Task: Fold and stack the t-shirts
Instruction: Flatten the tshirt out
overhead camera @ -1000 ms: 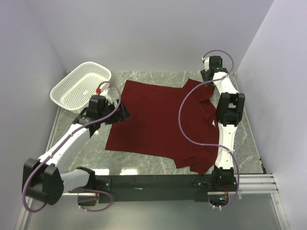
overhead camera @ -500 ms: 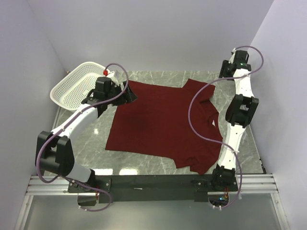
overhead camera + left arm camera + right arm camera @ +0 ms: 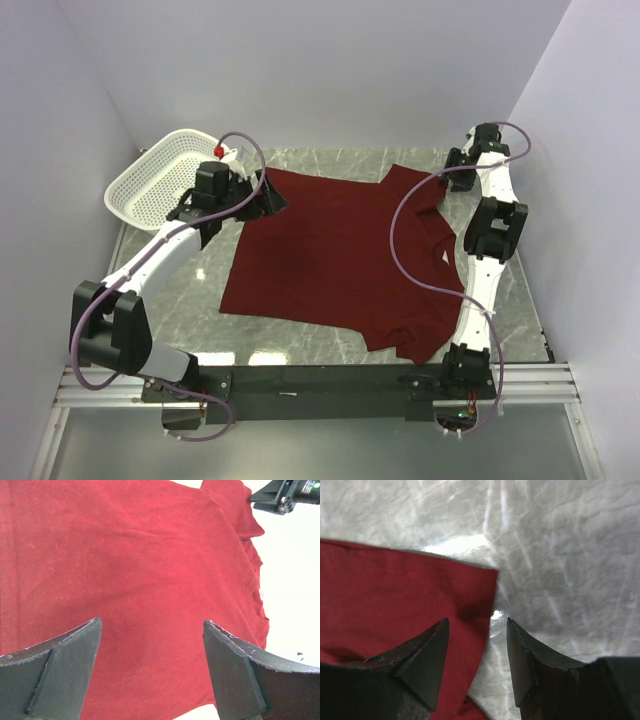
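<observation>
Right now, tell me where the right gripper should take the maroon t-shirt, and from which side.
Probably best: take the t-shirt at its sleeve corner, coming down from the bare table side. The cloth lies flat, and that free edge runs under the gap of the right gripper, whose jaws stand open.

Robotics lab test cell, 3 plain white walls, marble-look table, aluminium mounting rail

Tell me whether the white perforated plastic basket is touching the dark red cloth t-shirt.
Apart. In the top view, bare marble table shows between the basket and the t-shirt.
</observation>
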Controlling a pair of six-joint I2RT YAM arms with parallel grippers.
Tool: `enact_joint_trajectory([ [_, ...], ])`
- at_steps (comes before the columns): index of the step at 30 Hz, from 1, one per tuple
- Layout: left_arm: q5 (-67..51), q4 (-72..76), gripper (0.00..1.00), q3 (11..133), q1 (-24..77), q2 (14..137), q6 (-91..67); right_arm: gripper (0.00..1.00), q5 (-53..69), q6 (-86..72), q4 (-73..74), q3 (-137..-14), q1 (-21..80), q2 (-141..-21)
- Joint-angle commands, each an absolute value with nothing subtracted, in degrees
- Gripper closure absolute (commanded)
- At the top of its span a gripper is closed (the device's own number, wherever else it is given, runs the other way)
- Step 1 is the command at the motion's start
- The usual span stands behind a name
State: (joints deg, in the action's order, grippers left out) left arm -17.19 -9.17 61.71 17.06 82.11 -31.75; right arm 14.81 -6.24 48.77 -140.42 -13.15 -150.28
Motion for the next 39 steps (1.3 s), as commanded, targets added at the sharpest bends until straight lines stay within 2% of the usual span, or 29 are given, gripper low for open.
enact_joint_trajectory([
  [1,-18.5,-7.6,0.12,61.3,17.0,79.0,-32.7,0.43,19.2,-9.0,50.4,-141.9,-13.1,-151.3],
  [6,-18.5,-8.9,0.12,61.5,17.0,78.4,-32.6,0.44,19.5,-9.3,52.3,-140.8,-12.2,-151.9],
  [12,-18.2,-10.5,0.12,61.8,17.0,76.4,-32.5,0.53,15.8,-8.2,54.6,-141.8,-10.6,-151.5],
  [13,-18.1,-10.7,0.12,61.8,17.0,75.8,-32.5,0.59,16.3,-7.9,55.8,-142.2,-10.6,-151.7],
  [15,-18.0,-11.2,0.12,61.7,17.0,75.1,-32.6,0.65,17.4,-6.9,57.0,-142.1,-10.2,-151.9],
  [19,-18.3,-11.3,0.12,61.3,17.0,73.6,-32.9,0.93,17.0,-6.6,55.6,-137.6,-10.5,-149.4],
  [21,-18.5,-11.6,0.12,61.2,17.0,73.1,-33.0,1.0,15.8,-6.2,53.9,-134.5,-10.7,-147.1],
  [26,-19.2,-11.3,0.12,59.9,17.0,71.1,-33.6,1.0,10.5,-1.8,49.8,-122.0,-10.9,-138.2],
  [32,-19.7,-10.2,0.12,57.1,17.0,68.8,-34.7,1.0,10.3,1.8,47.4,-107.8,-12.0,-131.2],
  [35,-19.7,-10.0,0.12,56.3,17.0,68.0,-35.1,0.84,11.2,2.4,45.0,-104.9,-13.1,-129.3],
  [36,-19.7,-10.0,0.12,56.3,17.0,67.9,-35.2,0.75,11.2,2.4,44.6,-105.0,-13.5,-128.9],
  [39,-19.4,-10.5,0.12,56.9,17.0,67.5,-35.0,0.63,12.0,2.2,44.4,-107.4,-14.8,-128.4],
])
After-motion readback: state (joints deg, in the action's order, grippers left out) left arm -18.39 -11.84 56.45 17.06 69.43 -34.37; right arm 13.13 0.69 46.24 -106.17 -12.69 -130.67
